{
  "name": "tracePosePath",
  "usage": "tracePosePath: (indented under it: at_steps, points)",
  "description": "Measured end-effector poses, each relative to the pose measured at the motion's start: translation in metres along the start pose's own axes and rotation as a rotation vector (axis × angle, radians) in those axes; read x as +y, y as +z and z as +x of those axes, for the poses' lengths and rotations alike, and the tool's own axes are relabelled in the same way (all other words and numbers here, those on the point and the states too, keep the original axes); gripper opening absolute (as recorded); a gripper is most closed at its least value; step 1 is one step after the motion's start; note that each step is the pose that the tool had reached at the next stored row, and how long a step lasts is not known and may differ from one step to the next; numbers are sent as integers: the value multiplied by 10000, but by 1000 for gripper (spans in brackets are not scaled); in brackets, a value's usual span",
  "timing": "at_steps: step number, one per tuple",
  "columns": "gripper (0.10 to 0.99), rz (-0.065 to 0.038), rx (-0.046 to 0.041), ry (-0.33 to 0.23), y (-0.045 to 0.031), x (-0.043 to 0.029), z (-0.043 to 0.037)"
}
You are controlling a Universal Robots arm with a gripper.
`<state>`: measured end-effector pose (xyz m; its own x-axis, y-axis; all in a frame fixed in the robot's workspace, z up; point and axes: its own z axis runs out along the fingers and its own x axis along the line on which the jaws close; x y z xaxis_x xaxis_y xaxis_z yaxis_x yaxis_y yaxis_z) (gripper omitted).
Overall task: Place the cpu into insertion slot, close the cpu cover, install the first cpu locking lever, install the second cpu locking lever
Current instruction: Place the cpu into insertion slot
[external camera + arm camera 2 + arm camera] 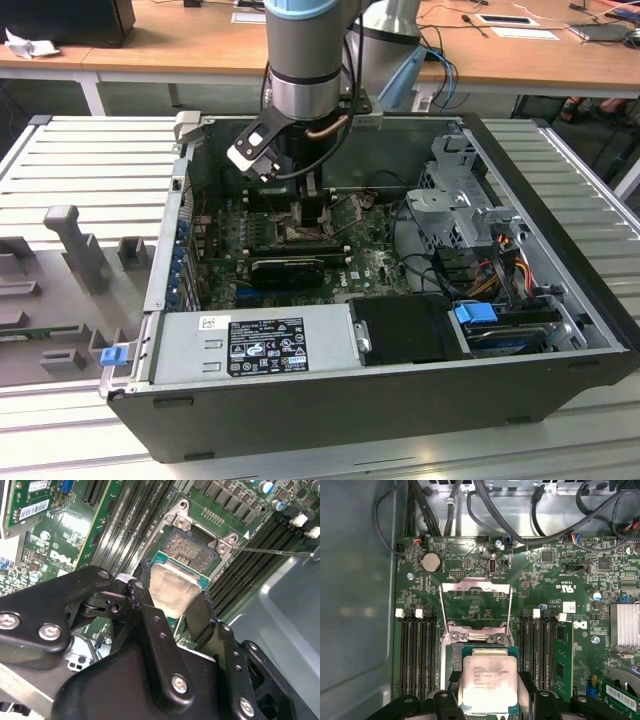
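Silvery cpu cover open beyond cpu

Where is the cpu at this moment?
In both wrist views the cpu is held in the gripper, just over the insertion slot, whose cpu cover stands open.

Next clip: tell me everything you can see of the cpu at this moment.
The cpu is a flat square chip with a pale silvery metal top carrying small print and a thin green rim. Top face up, it is pinched on two opposite edges by the black gripper. It hangs over the insertion slot, partly covering it, with the cpu cover swung up beyond. Whether it touches the slot cannot be told.
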<state>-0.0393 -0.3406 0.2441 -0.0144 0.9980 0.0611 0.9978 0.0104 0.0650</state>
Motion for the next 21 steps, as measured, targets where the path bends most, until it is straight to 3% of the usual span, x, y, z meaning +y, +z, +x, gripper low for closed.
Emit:
tracePosePath:
  at_steps: [5,9,21]
  points:
    - [525,-1,6,3,13,-14,0]
    - [525,-1,6,2,44,-67,2]
    - [525,-1,36,3,270,-104,64]
